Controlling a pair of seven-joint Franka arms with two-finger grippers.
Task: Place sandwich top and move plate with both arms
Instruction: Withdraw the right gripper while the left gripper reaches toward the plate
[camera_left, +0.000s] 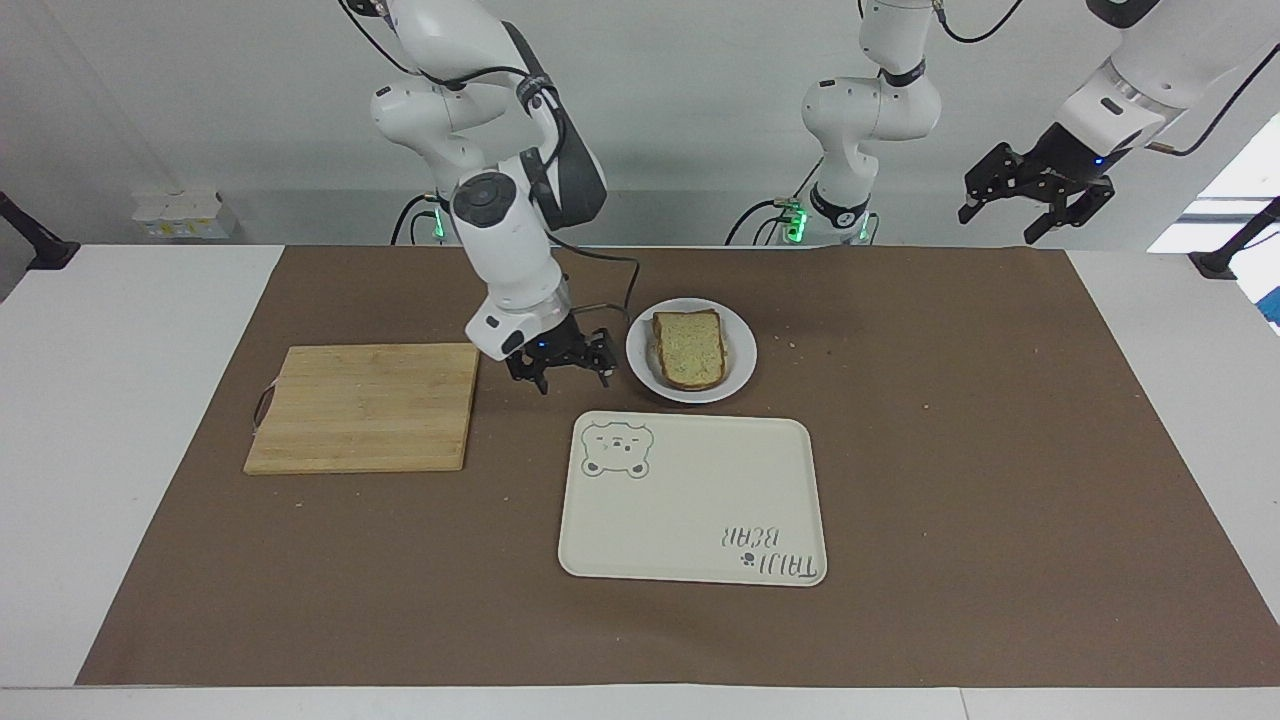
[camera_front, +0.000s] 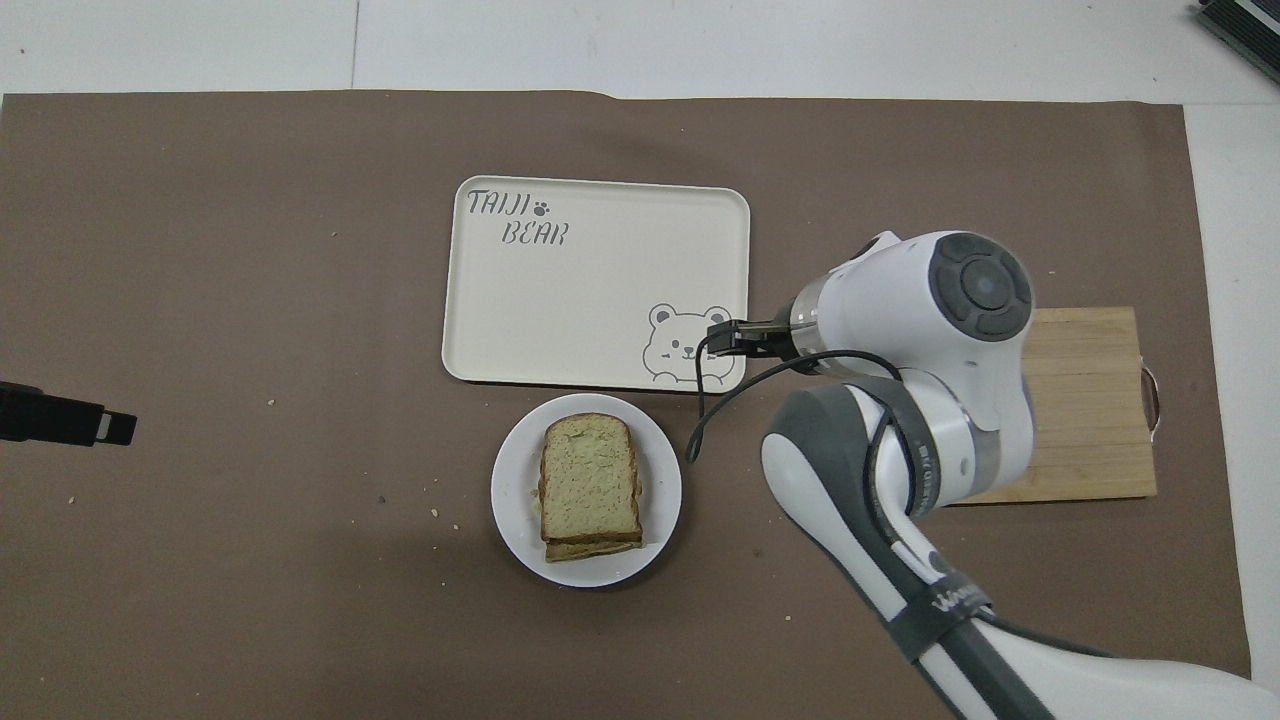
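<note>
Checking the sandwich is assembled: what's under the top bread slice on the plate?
Under the sandwich top, another slice's edge peeks out at the end nearer the robots, on the plate. Any filling between them is covered.

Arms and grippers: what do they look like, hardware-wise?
Both arms are glossy white jointed segments with dark joint bands. The right arm has a round dark grey cap on its wrist joint, a grey sleeve with white lettering, and a loose black cable. The right gripper and left gripper are black. Green lights glow at both bases.

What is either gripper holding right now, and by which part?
Nothing. The right gripper is open and empty over the tray's edge beside the plate; the left gripper hangs open and empty; the sandwich top lies free.
</note>
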